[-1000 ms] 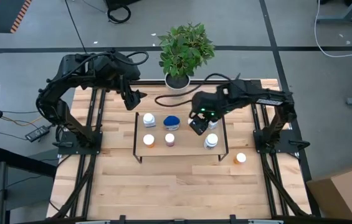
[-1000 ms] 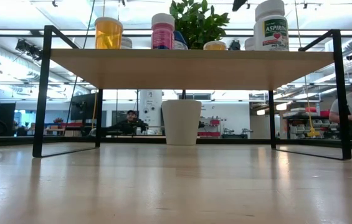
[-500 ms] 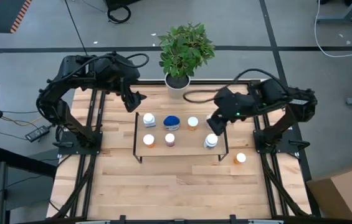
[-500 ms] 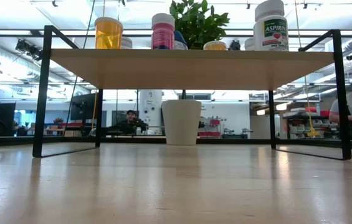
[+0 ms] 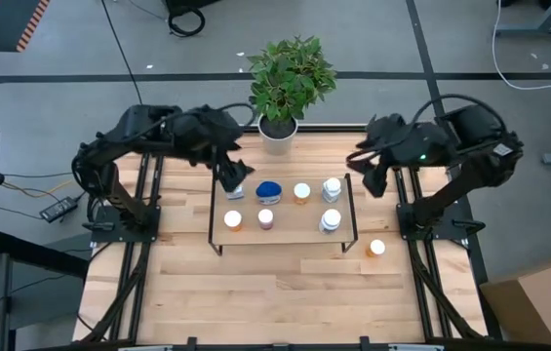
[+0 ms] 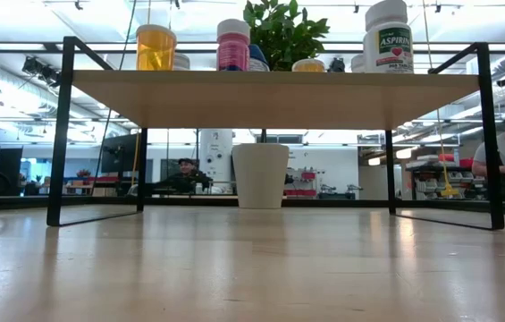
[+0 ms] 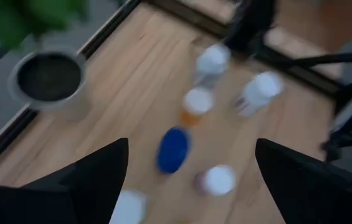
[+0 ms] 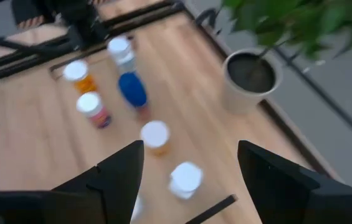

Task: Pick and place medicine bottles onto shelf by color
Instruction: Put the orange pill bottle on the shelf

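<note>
The shelf (image 5: 290,226) is sitting mid-bench (image 5: 285,292), its long axis running left to right. Six medicine bottles (image 5: 332,220) are standing upright on it, white-capped, plus a blue oval one (image 5: 269,189); another (image 5: 377,248) is standing on the bench beside it. The left tool (image 5: 237,185) is hovering spread apart above the shelf's back-left corner, holding nothing; the right tool (image 5: 371,182), apart and empty, is hanging off the shelf's right end.

Left wrist view blurred — bottles (image 7: 199,102) lack detail; low view hides shelf (image 6: 270,88) top — labels mostly unreadable
</note>
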Motion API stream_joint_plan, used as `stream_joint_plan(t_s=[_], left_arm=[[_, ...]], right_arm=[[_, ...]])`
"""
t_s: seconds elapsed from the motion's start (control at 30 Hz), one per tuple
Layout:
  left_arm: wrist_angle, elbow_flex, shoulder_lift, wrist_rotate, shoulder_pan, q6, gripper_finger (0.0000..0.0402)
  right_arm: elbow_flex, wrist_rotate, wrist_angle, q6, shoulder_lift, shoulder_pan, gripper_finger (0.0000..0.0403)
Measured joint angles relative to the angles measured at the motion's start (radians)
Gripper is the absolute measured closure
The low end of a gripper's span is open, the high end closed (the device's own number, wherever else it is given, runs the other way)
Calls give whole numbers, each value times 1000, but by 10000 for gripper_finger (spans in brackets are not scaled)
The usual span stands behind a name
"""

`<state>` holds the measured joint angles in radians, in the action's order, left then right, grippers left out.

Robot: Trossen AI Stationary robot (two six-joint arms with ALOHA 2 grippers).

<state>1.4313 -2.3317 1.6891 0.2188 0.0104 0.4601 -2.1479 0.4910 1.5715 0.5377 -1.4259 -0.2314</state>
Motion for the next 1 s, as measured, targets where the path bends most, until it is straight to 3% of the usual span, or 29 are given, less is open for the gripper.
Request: stream_joint_plan(t_s=[0.23,0.43,0.73,1.0], left_arm=[[-118,0,3,24,-61,9,47],[-176,0,-4,21,-82,-30,47],[-163,1,-9,22,-74,-140,47],[-211,0,-19,22,-75,-142,47]], right_arm=[[33,77,-1,83,52,0,137],[218,-25,0,212,104,-14,137],[458,-17,-1,587,193,-185,137],[693,-147,-1,939,194,-321,137]])
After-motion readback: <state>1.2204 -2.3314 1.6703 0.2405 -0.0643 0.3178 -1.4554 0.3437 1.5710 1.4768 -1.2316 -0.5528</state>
